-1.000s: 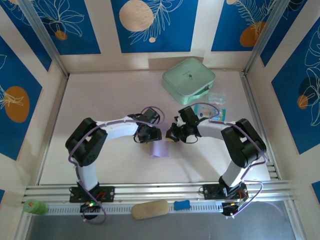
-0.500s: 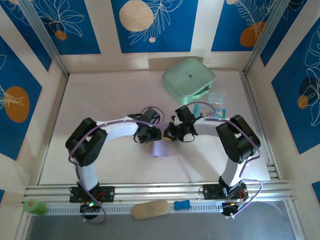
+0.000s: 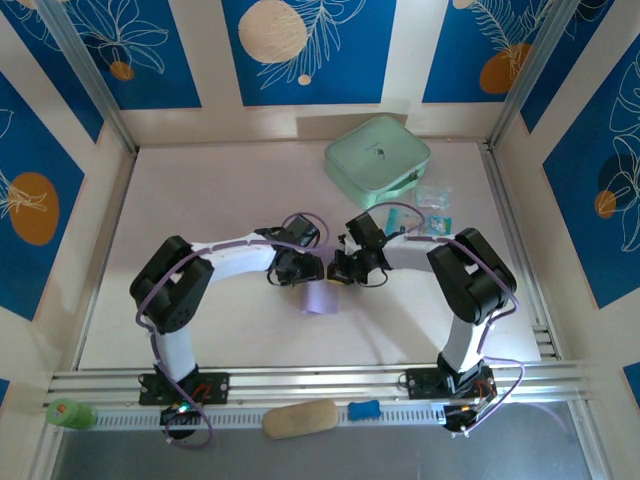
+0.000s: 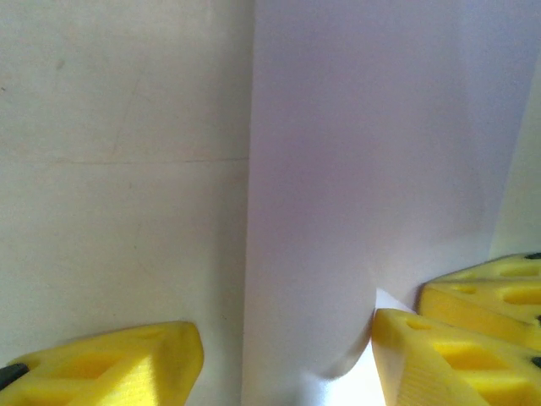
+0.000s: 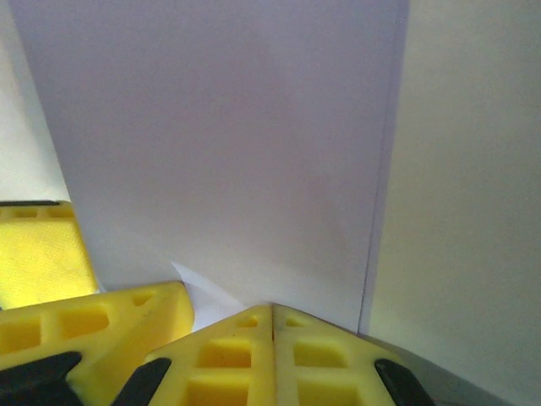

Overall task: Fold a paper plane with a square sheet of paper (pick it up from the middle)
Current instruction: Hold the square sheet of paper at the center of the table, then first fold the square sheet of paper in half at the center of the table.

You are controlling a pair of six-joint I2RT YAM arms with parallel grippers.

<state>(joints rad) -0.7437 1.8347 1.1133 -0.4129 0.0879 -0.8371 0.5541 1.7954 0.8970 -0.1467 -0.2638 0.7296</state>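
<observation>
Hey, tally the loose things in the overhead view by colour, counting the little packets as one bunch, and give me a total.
Lavender: 1, the paper
Mint green: 1, the case
Blue: 2, the packet bunch and the small piece on the front rail
Green: 1, the item at the rail's left end
Tan: 1, the oblong pad
Total: 6

Overhead camera looking down on whole table (image 3: 200, 200), both wrist cameras close-up, sharing the paper (image 4: 338, 169)

The left pincer (image 3: 307, 268) and the right pincer (image 3: 336, 270) meet in the middle of the tabletop (image 3: 200, 200). The purple paper (image 3: 320, 299) pokes out just below them, and a green case (image 3: 377, 160) sits at the back.
</observation>
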